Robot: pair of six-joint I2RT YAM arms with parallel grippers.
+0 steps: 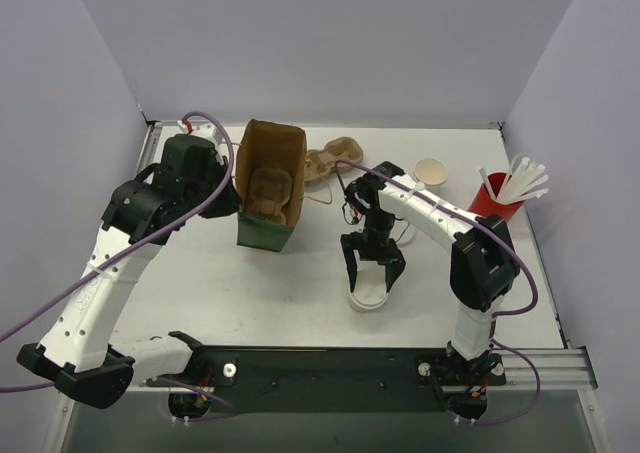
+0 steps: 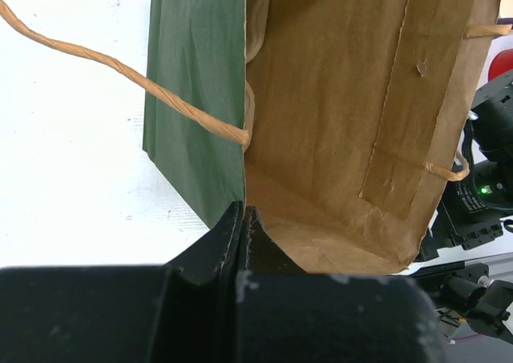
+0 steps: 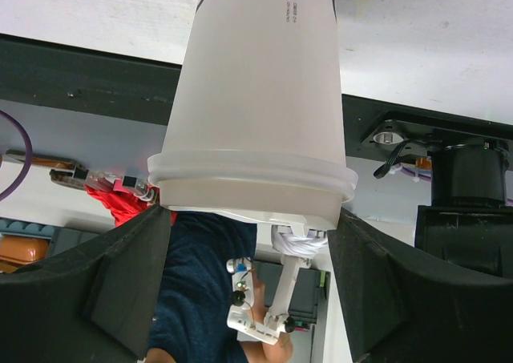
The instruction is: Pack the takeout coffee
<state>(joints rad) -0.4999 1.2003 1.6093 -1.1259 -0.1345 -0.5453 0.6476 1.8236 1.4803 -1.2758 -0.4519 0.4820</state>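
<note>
Your right gripper stands wide, its black fingers set against both sides of the flat plastic lid's stepped rim. It is pinching the takeout coffee, a smooth, tapered white paper cup. The cup is right of the desk's middle, toward the near edge, with bare white surface around it. Your left gripper is pressed together on the rim of the paper bag. The bag is green outside and creased brown inside, and stands open near the far-left corner. A red cup of straws stands by the right edge.
</note>
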